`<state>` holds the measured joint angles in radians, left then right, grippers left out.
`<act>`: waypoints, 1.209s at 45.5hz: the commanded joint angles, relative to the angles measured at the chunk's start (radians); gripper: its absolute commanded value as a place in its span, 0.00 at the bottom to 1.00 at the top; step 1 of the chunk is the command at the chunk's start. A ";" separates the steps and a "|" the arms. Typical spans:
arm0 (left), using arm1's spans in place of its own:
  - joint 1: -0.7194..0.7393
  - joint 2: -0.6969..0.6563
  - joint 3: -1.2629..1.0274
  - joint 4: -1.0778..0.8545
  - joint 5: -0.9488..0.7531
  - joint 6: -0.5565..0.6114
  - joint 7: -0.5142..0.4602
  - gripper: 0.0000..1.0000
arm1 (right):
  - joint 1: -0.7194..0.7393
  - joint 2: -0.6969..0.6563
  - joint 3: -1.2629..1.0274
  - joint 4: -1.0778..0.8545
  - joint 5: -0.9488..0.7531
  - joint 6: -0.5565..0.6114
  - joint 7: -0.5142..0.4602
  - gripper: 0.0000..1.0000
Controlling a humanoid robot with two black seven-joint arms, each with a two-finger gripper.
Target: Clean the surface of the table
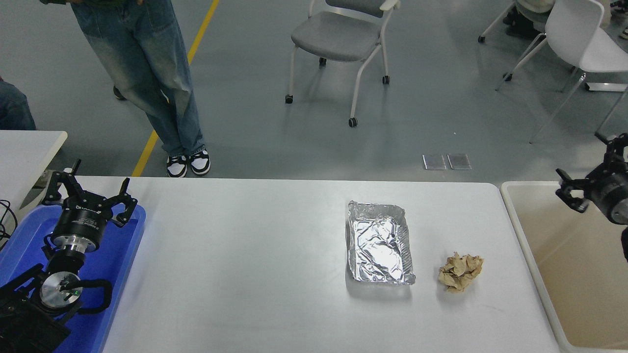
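The table surface (pixel 245 269), a wide white rectangular top with rounded far corners, fills the lower half of the head view, its long axis running left to right across the picture and its far edge parallel to the grey floor beyond. On its right half sits a foil tray (pixel 380 242), open side up, its longer side pointing away from the camera and tilted slightly off the table's edges. Just to the right of it, near but not touching, lies a crumpled ball of brown paper (pixel 460 271).

A cream bin (pixel 544 289) stands against the table's right end. Above the bin's far corner hangs the right gripper (pixel 586 166), its arm entering from the right edge and reaching toward the upper left; its black fingers are spread apart and hold nothing.

The left gripper (pixel 93 189) is parked at the lower left over a blue tray (pixel 125 255), pointing away from the camera with its fingers splayed wide and nothing between them. A smaller white table (pixel 24 147) shows at the left edge.

Beyond the table a person in faded jeans (pixel 147 73) stands on the floor beside a yellow line (pixel 171 88), with a grey chair (pixel 343 39) and a white chair (pixel 579 39) farther back.
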<state>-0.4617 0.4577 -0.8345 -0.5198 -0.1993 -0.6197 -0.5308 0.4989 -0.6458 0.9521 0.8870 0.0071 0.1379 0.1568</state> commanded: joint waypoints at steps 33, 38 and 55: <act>0.000 -0.001 0.000 0.000 0.001 0.000 0.000 1.00 | -0.054 0.388 0.177 -0.108 -0.131 0.051 0.243 0.99; 0.000 -0.001 0.000 0.000 0.001 0.000 0.000 1.00 | -0.049 0.388 0.172 -0.178 -0.199 0.052 0.285 0.99; 0.000 0.001 0.000 0.000 0.001 0.000 0.002 1.00 | -0.034 0.388 0.126 -0.194 -0.340 0.054 0.378 0.99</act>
<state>-0.4617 0.4576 -0.8345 -0.5201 -0.1981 -0.6197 -0.5302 0.4547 -0.2631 1.1108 0.7151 -0.2359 0.1907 0.4751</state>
